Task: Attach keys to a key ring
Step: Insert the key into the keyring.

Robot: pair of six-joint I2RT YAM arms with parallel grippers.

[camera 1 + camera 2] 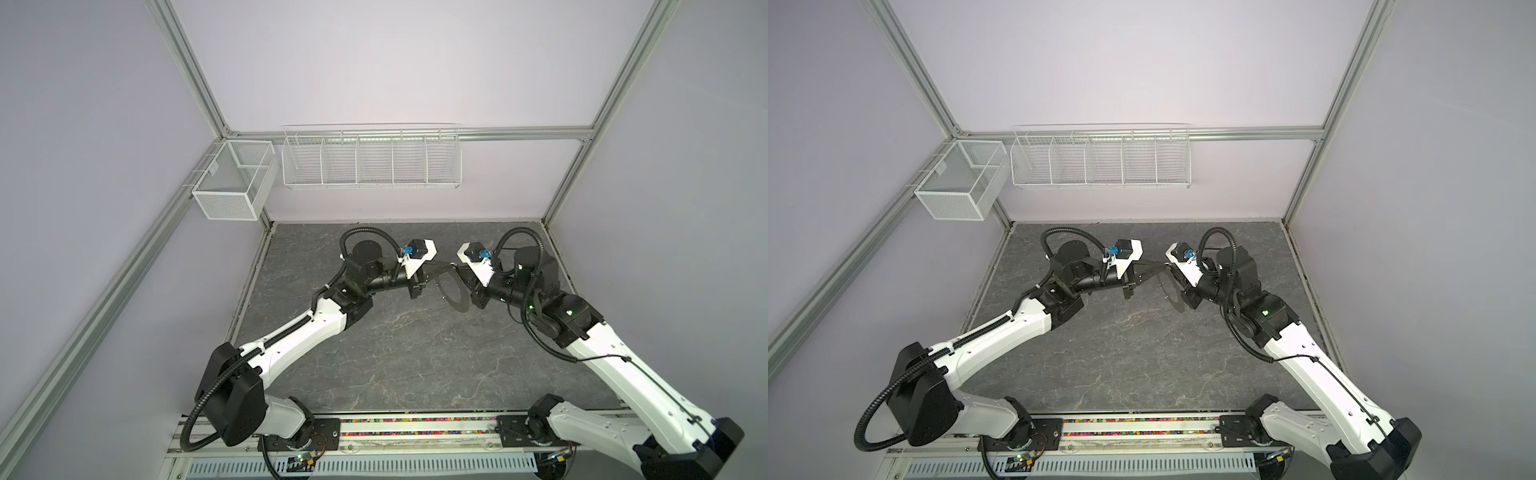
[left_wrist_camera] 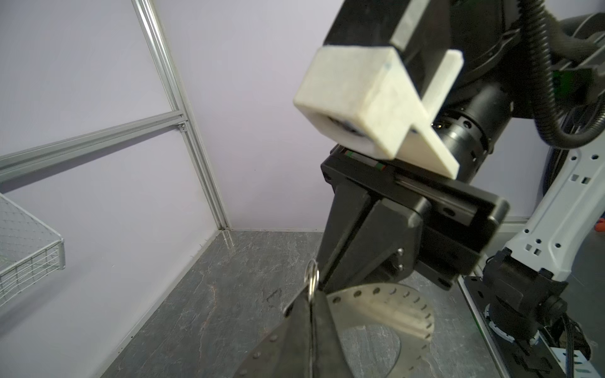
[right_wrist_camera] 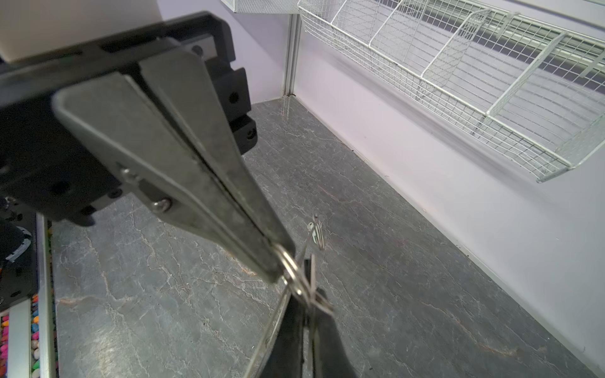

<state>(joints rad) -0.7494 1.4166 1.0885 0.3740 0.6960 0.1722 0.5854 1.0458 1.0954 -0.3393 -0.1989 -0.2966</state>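
Both top views, arms: both reach over the grey table (image 1: 415, 353), and their tips meet above its middle.
Both top views, key ring (image 1: 460, 308): tilted and raised off the table, between the left gripper (image 1: 445, 264) and the right gripper (image 1: 455, 268).
Left wrist view, left gripper (image 2: 311, 294): jaws together, clamped on a small split ring (image 2: 312, 273) that sticks out past the tips.
Left wrist view, right gripper (image 2: 323, 283): jaws together at the key ring's (image 2: 386, 311) perforated rim, just beside the split ring. What they pinch cannot be told.
Right wrist view, left gripper (image 3: 279, 269): fingers pressed flat together on the split ring (image 3: 294, 278).
Right wrist view, key ring (image 3: 271, 327): seen edge-on, running beside the right gripper (image 3: 309, 319).
Right wrist view, key (image 3: 317, 234): tiny, with a pale tag, at the key ring's far edge.
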